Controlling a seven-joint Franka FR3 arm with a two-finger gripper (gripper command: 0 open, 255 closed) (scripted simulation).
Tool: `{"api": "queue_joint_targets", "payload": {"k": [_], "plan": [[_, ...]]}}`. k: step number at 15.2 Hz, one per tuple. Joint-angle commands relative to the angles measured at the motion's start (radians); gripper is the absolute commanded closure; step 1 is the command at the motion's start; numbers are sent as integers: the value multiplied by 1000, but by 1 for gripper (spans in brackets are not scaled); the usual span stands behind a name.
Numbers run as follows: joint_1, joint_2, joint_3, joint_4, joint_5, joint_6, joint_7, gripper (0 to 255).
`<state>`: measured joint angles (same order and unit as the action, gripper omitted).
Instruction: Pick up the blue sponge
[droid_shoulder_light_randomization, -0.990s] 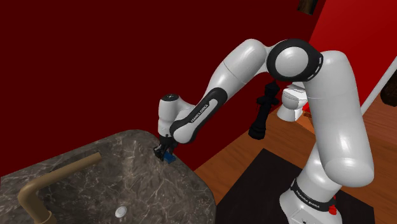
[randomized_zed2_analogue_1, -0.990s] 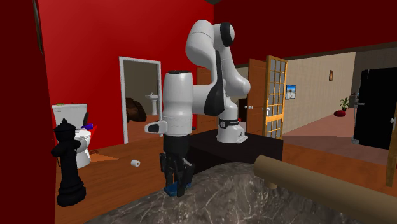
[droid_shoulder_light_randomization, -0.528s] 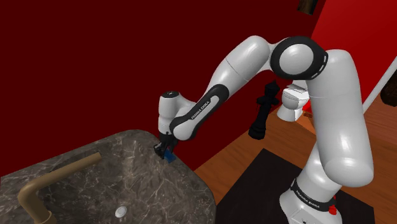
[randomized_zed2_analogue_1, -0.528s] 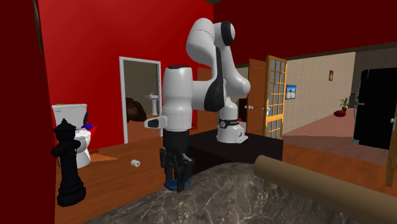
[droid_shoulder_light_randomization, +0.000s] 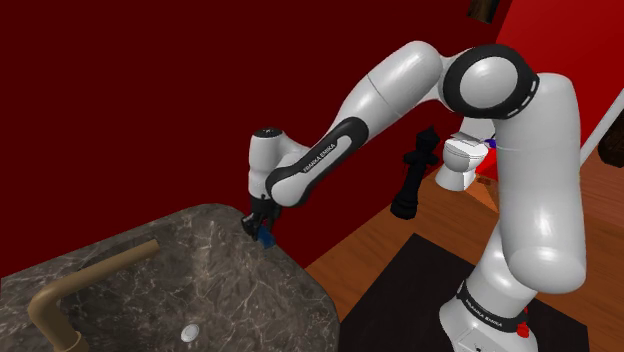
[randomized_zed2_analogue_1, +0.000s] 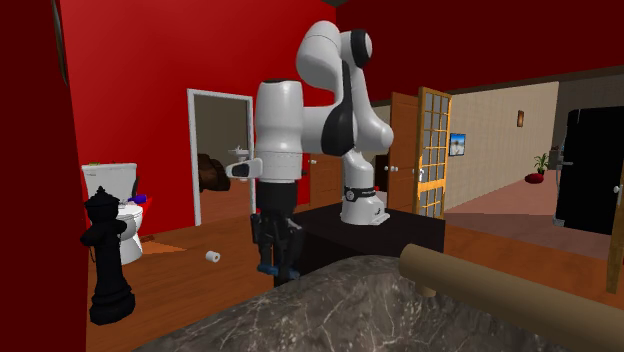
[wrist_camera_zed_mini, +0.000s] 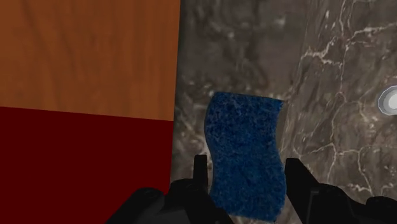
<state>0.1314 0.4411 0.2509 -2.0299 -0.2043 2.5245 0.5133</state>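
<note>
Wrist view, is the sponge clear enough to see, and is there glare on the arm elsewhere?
Wrist view: the blue sponge is evenly lit, its pitted texture sharp, the black fingers dark at its sides. Shoulder view: soft highlights gloss the white arm. Second exterior view: the arm is bright, no harsh glare.

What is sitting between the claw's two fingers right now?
The blue sponge; the wrist view shows the claw clasping it above the dark marbled countertop.
</note>
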Motion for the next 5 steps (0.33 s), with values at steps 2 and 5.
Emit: {"api": "queue_joint_targets", "payload": {"k": [2, 5], "plan": [[-6, -30, 9, 5, 14, -34, -10, 255], [-9, -41, 12, 6, 19, -46, -14, 255]]}}
